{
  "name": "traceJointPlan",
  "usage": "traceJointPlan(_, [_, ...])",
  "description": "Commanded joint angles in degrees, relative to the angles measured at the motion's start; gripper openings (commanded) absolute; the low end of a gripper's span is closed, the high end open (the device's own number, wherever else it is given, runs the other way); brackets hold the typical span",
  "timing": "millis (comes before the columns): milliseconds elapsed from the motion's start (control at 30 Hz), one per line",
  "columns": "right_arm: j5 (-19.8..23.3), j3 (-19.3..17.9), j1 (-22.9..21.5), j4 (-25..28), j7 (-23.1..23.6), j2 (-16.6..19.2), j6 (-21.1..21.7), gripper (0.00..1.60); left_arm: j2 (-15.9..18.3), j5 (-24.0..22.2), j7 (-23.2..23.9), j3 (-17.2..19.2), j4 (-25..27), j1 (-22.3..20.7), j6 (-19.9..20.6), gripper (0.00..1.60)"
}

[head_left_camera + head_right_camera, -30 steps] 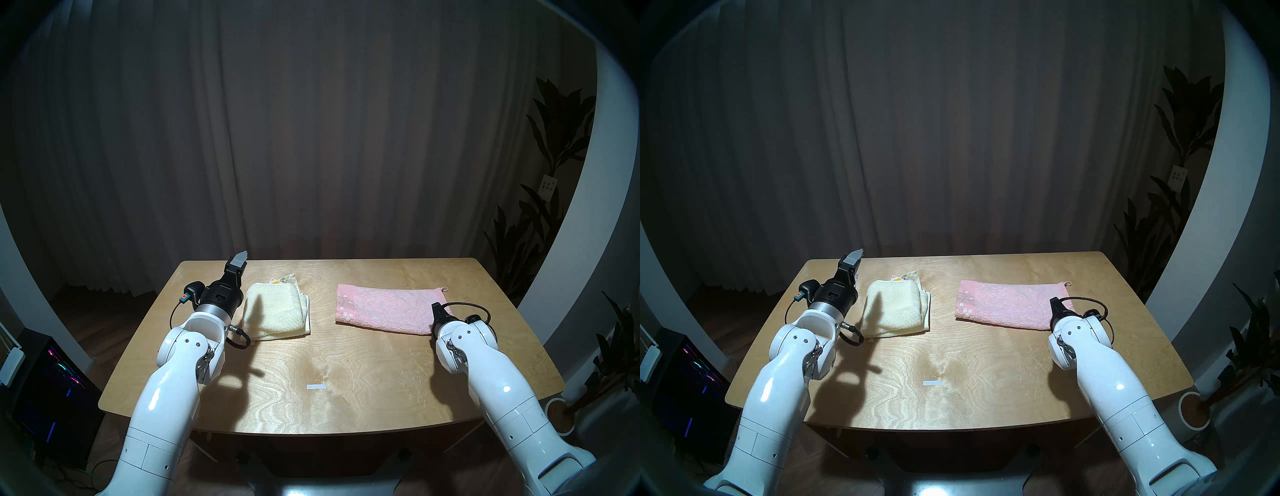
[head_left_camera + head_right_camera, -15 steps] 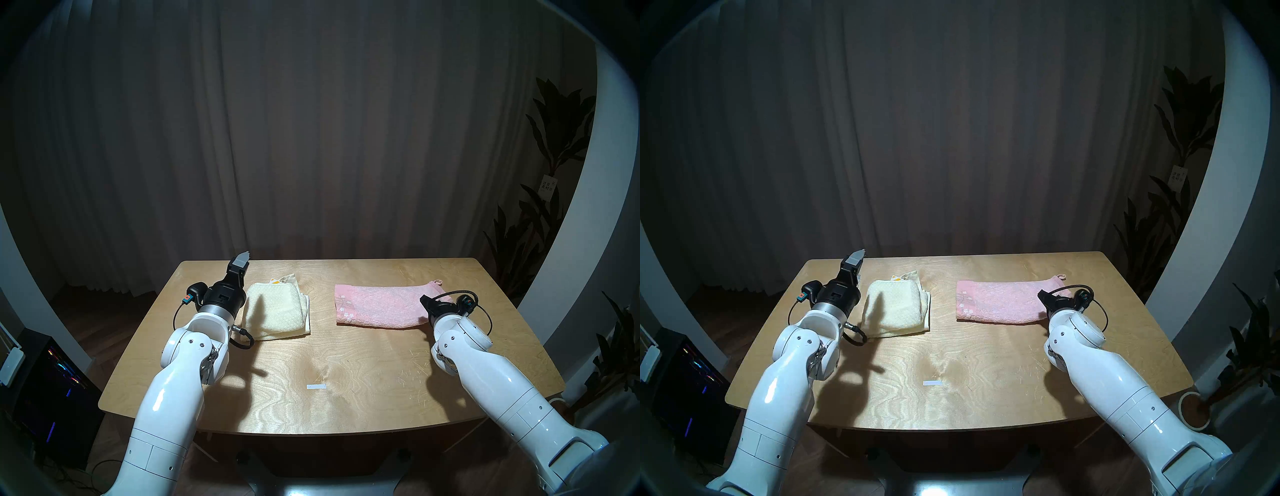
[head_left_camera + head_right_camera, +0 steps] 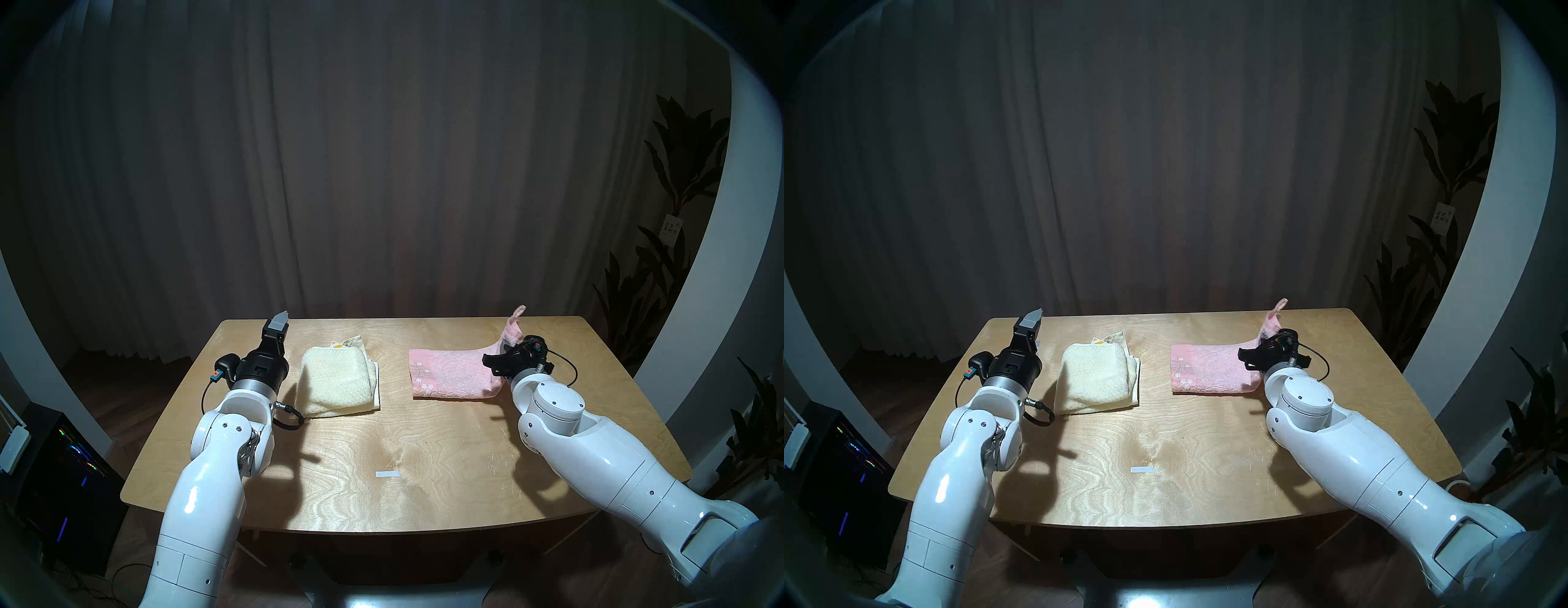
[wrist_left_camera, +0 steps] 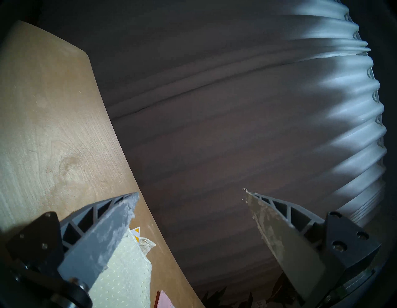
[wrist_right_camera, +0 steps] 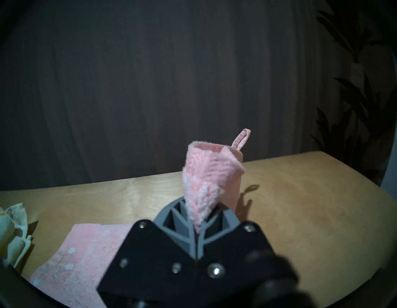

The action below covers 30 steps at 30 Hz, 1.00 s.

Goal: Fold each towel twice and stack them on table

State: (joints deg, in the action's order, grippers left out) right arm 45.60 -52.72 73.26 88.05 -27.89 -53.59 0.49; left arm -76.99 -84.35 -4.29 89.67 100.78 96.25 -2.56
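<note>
Since the earlier frame the right gripper (image 5: pixel 196 217) has risen and rolled, lifting the pink towel (image 3: pixel 449 373) by its right end; its jaws are clamped on that bunched corner, right of centre. The left gripper (image 4: pixel 191 195), jaws wide and empty, hangs left of the folded cream towel (image 3: pixel 337 382) on the table (image 3: pixel 424 446).

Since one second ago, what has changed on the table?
The right tool, shut on the pink terry towel, lifted its right end with the loop and carried it leftward. The folded cream dotted towel kept its place and the open left tool moved slightly leftward.
</note>
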Motion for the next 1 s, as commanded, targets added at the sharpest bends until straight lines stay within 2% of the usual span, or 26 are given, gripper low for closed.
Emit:
traceJointPlan(0, [-7.6,4.2,-6.4,-0.9,6.0,-0.8,0.5,0.0,-0.9,0.1,0.3,2.0,3.1,2.0,-2.7,1.6])
traceJointPlan(33, [-9.5,5.8,-7.3,-1.2,7.9,-1.0,1.0,0.0,-1.3,-0.3,0.3,2.6,3.5,2.9,-3.3,1.6])
traceJointPlan(100, [-10.4,6.7,-7.9,-1.6,8.6,-1.1,1.1,0.0,-1.3,-0.3,0.4,2.8,3.8,3.4,-3.5,1.6])
traceJointPlan(167, [-14.0,9.3,-9.5,-3.0,11.6,-1.4,1.6,0.0,-1.9,-0.3,0.8,3.4,4.7,4.7,-4.8,1.6])
traceJointPlan(267, [-16.0,10.9,-10.7,-4.1,12.6,-1.9,1.2,0.0,-2.2,-0.1,0.9,3.7,5.4,5.5,-5.5,1.6])
traceJointPlan(333, [-18.5,13.0,-11.9,-4.9,15.4,-1.8,1.5,0.0,-2.8,-0.3,1.0,4.1,6.2,6.4,-6.4,1.6])
traceJointPlan(600, [-22.4,16.4,-12.6,-4.1,19.6,0.2,3.0,0.0,-3.4,0.6,1.7,3.7,7.9,7.5,-7.6,1.6])
traceJointPlan(733, [-24.4,18.6,-12.5,-2.8,21.3,1.4,5.4,0.0,-3.9,0.9,1.9,3.7,8.6,8.9,-8.2,1.6])
traceJointPlan(967, [-25.3,20.4,-12.2,-0.8,22.9,2.7,7.6,0.0,-4.2,1.2,2.4,3.9,9.4,10.7,-8.6,1.6])
